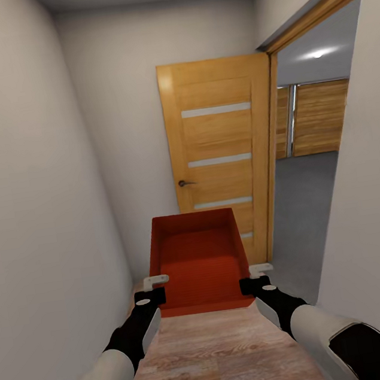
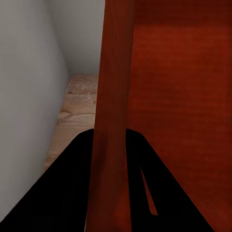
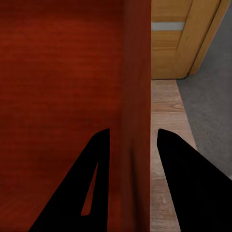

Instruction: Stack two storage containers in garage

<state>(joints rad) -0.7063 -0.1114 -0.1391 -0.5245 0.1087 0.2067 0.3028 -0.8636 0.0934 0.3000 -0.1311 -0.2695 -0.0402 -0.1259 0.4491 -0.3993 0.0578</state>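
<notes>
Narrow corridor with pale walls, wood plank floor (image 1: 219, 355); open wooden door (image 1: 221, 155) ahead, garage (image 1: 312, 197) with grey floor beyond on the right; storage container (image 1: 200, 261) carried level, open side up, between both arms so it fits the passage; left gripper (image 1: 151, 292) clamped on its left wall, right gripper (image 1: 255, 279) straddling but not clamped on its right wall, likely mid-transit toward the garage.

Red-orange container (image 1: 199, 261), honey-wood door (image 1: 220, 143)
</notes>
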